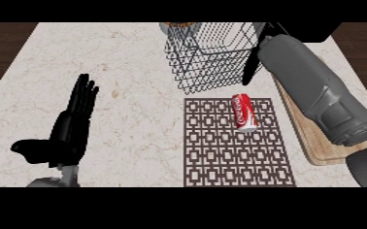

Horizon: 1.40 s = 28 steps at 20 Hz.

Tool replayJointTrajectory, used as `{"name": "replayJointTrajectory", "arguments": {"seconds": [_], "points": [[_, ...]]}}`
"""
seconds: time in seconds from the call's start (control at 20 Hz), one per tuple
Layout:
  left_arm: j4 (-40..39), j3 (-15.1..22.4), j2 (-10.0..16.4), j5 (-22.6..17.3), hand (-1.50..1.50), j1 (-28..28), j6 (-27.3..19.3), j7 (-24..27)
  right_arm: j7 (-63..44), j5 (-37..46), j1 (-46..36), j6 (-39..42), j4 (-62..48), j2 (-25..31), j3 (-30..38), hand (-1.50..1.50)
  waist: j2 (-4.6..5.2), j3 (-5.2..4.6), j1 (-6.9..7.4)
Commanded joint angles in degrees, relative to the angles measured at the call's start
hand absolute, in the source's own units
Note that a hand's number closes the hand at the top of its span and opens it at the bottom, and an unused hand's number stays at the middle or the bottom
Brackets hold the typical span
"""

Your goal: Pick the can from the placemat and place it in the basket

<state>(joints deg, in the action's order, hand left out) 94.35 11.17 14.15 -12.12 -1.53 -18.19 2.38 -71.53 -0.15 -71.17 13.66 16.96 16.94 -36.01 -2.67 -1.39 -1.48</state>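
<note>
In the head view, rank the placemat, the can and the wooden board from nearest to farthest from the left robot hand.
1. The placemat, right of the left robot hand.
2. The can, on the placemat's upper right.
3. The wooden board, at the counter's far right.

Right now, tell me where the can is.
In the head view, the can sits on the upper right of the placemat, just in front of the wire basket and left of the right forearm.

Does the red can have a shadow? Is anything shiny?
Head view: the light is even; the can casts no plain shadow on the placemat, nor the left hand on the counter. Head view: the can and the right forearm show a faint sheen.
</note>
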Motion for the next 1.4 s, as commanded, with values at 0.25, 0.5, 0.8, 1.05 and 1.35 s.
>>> {"name": "replayJointTrajectory", "arguments": {"seconds": [0.25,0.5,0.8,1.05,1.35], "points": [[0.4,-1.4,0.8,-0.7,0.00,-0.1,0.5,-1.5,-8.3,-1.0,2.3,3.5,-3.4,-6.9,0.2,-1.50,2.03,1.27,0.86],[0.9,-0.6,0.2,0.4,0.00,0.5,0.0,-0.5,-6.5,-1.4,2.1,3.5,-5.4,-6.7,1.0,-1.50,1.99,1.28,0.84],[0.8,-0.8,0.5,0.1,0.00,1.2,0.8,-0.5,-4.0,-0.7,2.8,3.5,-7.7,-7.1,0.8,-1.50,2.05,1.27,0.99],[0.7,-0.3,-0.6,0.4,0.00,-0.6,0.1,-1.5,-2.7,-0.4,4.4,0.2,-8.7,-10.8,0.7,-1.50,2.04,1.31,0.46],[-0.3,-2.5,0.8,-0.3,0.00,-0.8,0.6,-1.9,-1.4,-0.1,4.1,1.4,-10.0,-9.6,0.8,-1.50,1.55,1.27,-0.43]]}}
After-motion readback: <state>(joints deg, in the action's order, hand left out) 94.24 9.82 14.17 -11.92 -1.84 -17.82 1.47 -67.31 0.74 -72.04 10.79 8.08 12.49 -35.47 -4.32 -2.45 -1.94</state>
